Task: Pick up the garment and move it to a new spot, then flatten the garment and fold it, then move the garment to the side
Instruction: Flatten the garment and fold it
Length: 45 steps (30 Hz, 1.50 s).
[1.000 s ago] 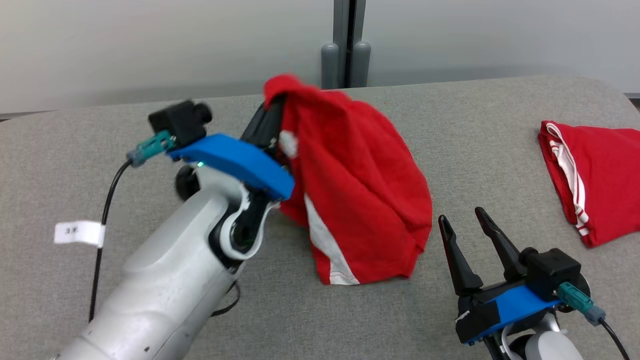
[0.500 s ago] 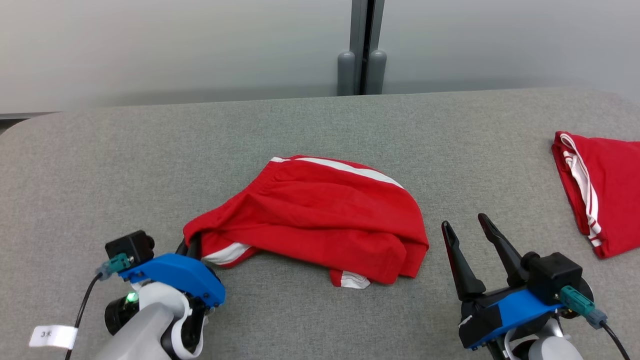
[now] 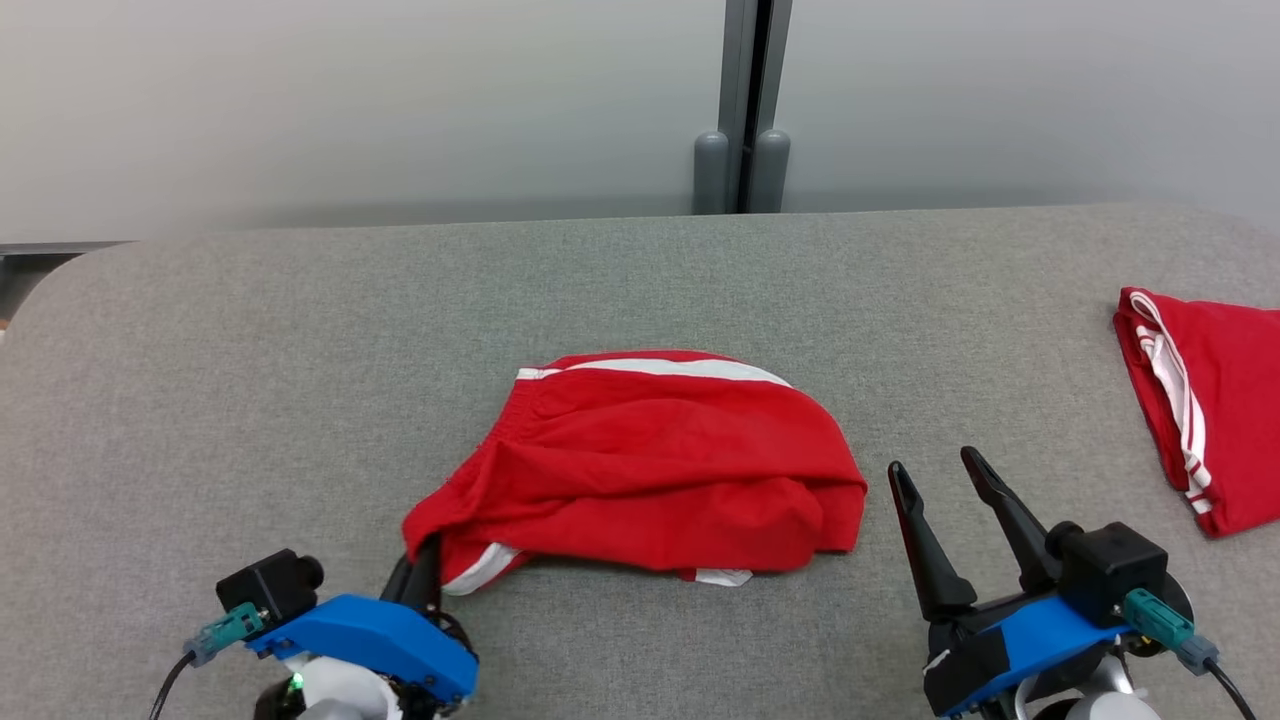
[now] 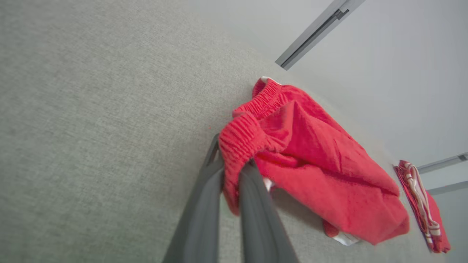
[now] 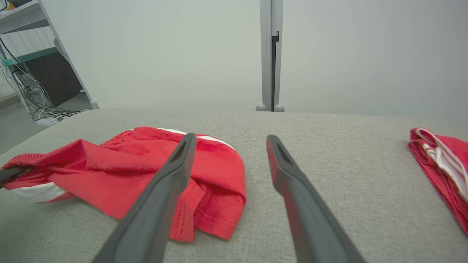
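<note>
Left gripper: clamped on the waistband corner of the red shorts.
Shorts: mid-table, bunched in a dome; soft knit, ribbed elastic, white stripes.
Handling: best to draw the corner outward, low, with the cloth dragging flat.
Right gripper: jaws wide, empty, just beside the hem.
Far right: folded red garment.

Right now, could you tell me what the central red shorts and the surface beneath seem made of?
The red shorts look like soft matte knit fabric, perhaps cotton jersey: they crumple, with a gathered elastic waistband. The surface looks like grey woven cloth: fine matte weave.
</note>
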Tool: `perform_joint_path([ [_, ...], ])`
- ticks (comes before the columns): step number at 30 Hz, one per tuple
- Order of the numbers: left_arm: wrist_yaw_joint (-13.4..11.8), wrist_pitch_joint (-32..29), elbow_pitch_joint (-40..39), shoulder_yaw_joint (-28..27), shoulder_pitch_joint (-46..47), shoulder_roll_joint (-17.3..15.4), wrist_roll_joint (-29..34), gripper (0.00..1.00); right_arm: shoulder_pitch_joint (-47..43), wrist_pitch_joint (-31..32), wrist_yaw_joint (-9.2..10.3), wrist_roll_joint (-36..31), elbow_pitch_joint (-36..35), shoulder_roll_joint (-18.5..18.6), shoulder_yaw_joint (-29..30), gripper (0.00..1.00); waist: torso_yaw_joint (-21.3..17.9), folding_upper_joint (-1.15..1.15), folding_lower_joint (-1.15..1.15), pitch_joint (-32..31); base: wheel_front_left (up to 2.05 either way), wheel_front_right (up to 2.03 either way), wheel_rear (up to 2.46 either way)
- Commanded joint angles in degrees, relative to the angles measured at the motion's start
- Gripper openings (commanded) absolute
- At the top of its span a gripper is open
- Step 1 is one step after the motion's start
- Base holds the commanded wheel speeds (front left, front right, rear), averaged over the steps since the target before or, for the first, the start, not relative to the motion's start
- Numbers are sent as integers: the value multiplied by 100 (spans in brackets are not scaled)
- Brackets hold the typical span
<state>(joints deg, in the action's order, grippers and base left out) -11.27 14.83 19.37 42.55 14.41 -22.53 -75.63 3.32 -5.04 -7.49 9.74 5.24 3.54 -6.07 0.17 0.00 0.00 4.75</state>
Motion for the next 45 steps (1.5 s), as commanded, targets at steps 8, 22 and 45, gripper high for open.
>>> perform_joint_path([
  [8, -328, -480, -2597, 3, -462, -426, -298, 0, -41, 9, -1, 29, -45, 21, -5, 100, 24, 0, 0, 5, 0, 0, 0],
  [22, -639, -588, -183, -175, 509, -371, -70, 0, 202, -19, -1, 56, -41, 33, -53, 100, -153, 0, 0, 274, 0, 0, 0],
  [45, 685, 34, 1562, -768, 1242, 294, 1706, 100, 178, 3, -1, -15, -118, 53, 116, 100, -219, 0, 0, 396, 0, 0, 0],
])
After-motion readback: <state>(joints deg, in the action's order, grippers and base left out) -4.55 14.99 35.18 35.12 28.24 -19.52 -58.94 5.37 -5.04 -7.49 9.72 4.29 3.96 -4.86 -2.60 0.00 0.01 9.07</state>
